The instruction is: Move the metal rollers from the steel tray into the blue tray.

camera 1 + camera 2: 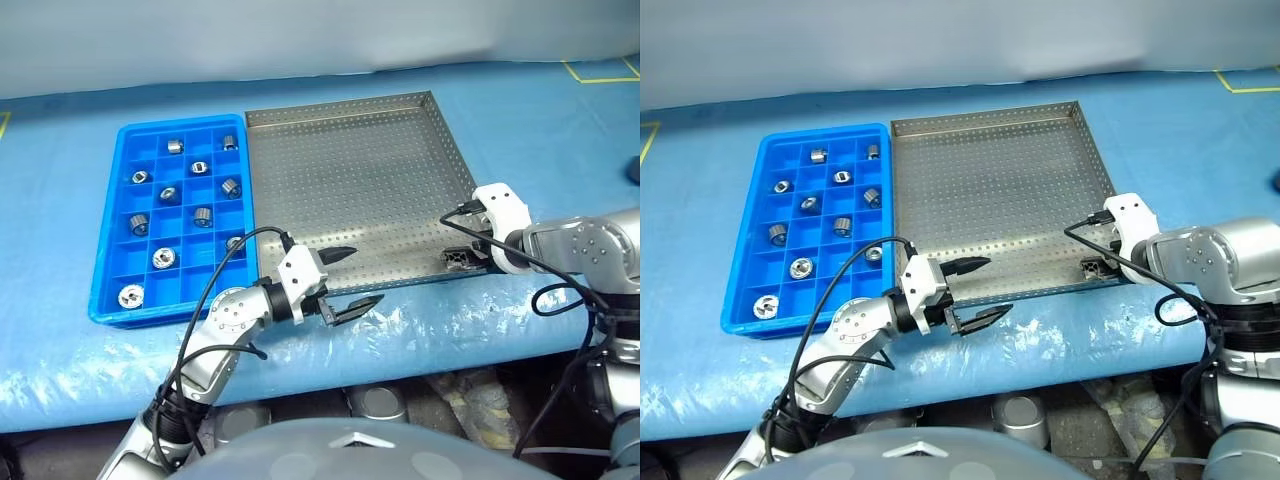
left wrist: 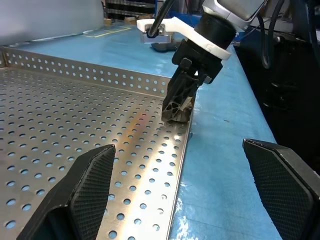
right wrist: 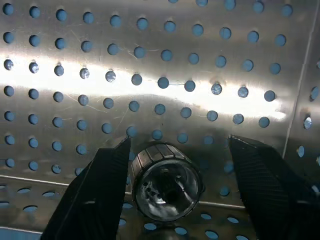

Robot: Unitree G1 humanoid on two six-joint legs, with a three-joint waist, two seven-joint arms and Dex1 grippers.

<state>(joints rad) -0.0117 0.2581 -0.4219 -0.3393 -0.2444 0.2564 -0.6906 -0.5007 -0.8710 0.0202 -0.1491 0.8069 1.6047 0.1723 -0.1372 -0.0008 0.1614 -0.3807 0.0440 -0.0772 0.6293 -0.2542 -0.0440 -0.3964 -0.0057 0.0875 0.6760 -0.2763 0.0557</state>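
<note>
Eleven metal rollers (image 1: 203, 216) occupy compartments of the blue tray (image 1: 108, 299). One roller (image 3: 166, 182) remains in the steel tray (image 1: 350, 180), between the right pincer (image 3: 172, 185) fingers, not yet clamped. Left pincer (image 1: 343, 282) is released, empty.

The steel tray (image 1: 350, 180) is bare, brushed metal – shiny, punched with small holes. The roller (image 3: 166, 182) is polished metal, ribbed round its side. The blue tray (image 1: 108, 290) is smooth, glossy plastic – the table cover (image 1: 520, 110) a crinkly film.
</note>
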